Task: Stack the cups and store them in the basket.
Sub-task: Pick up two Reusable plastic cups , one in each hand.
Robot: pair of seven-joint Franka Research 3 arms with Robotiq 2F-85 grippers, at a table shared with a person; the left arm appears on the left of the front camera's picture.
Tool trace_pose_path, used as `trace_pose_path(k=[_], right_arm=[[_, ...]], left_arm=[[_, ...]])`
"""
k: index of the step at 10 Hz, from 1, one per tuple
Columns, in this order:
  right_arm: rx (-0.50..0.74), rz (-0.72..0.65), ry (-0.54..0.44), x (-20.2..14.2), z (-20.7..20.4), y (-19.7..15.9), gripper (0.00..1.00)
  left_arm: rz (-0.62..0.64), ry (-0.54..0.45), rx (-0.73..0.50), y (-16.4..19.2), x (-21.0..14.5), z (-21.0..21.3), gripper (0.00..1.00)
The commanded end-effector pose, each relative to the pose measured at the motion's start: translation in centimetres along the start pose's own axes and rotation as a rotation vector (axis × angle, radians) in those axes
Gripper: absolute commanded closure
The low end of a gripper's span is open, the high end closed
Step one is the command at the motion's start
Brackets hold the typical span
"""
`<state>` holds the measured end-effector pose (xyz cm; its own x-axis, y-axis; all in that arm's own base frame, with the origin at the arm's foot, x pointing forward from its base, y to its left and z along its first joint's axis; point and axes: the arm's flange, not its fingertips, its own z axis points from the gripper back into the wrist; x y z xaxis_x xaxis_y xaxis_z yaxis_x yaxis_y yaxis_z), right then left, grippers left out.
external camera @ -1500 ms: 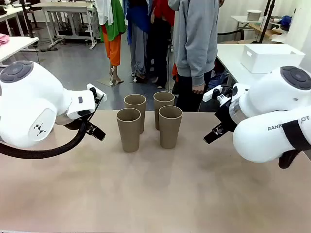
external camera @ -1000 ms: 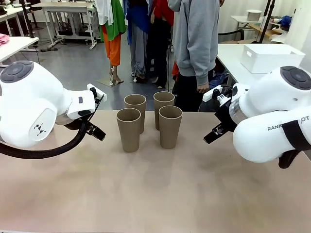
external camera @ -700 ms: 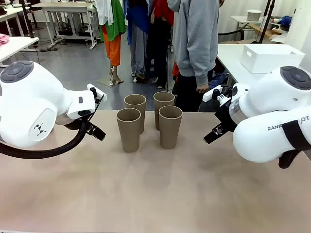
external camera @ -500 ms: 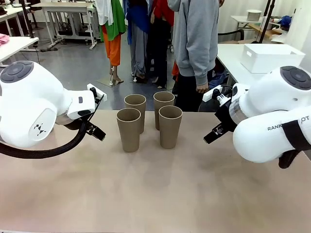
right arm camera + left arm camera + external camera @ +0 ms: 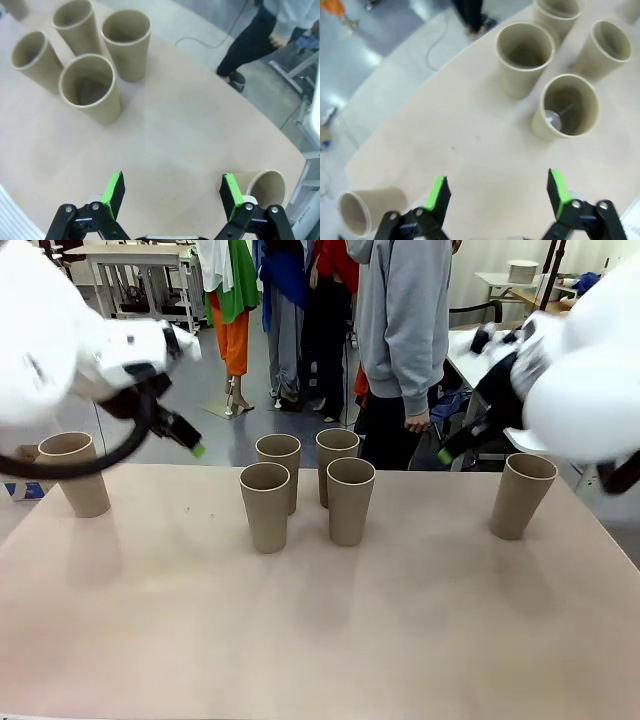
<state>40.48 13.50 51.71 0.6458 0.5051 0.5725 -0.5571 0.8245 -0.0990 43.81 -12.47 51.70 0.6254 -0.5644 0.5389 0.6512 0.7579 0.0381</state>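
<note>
Four tan cups stand clustered at the table's middle: front left point(image 5: 265, 506), back left point(image 5: 279, 466), back right point(image 5: 336, 455) and front right point(image 5: 350, 500). A fifth cup point(image 5: 76, 473) stands alone at the far left, a sixth cup point(image 5: 523, 494) at the far right. My left gripper point(image 5: 186, 438) hangs open high over the left side, well apart from the cluster point(image 5: 566, 106), with the lone cup point(image 5: 362, 219) below it. My right gripper point(image 5: 455, 445) hangs open over the right side, beside its lone cup point(image 5: 264, 188). Both hold nothing. The basket is out of view.
A person in a grey hoodie point(image 5: 403, 320) stands at the far edge behind the cluster, their legs point(image 5: 247, 47) off the table's rim. Bare tabletop point(image 5: 320, 640) spreads in front of the cups.
Both arms have swung up and outward from low over the table, uncovering a cup at each side. The grippers stay open and the four middle cups have not moved.
</note>
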Motion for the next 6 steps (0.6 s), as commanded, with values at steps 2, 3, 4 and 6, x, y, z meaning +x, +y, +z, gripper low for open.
trace_pose_path(k=[2,3,4,6], right_arm=[[0.131,0.074,-0.063,-3.6,6.8,-6.4,0.00],[0.169,0.098,-0.112,-5.4,8.7,-8.9,0.00],[0.210,0.116,-0.159,-7.6,10.3,-11.1,0.00],[0.255,0.162,-0.243,-11.2,11.6,-14.4,0.00]], left_arm=[[-0.109,0.044,-0.224,7.3,-0.3,4.7,0.00],[-0.142,0.023,-0.287,9.3,-1.6,6.2,0.00],[-0.207,-0.020,-0.339,11.4,-3.1,8.2,0.00],[-0.262,-0.097,-0.397,15.0,-6.1,10.9,0.00]])
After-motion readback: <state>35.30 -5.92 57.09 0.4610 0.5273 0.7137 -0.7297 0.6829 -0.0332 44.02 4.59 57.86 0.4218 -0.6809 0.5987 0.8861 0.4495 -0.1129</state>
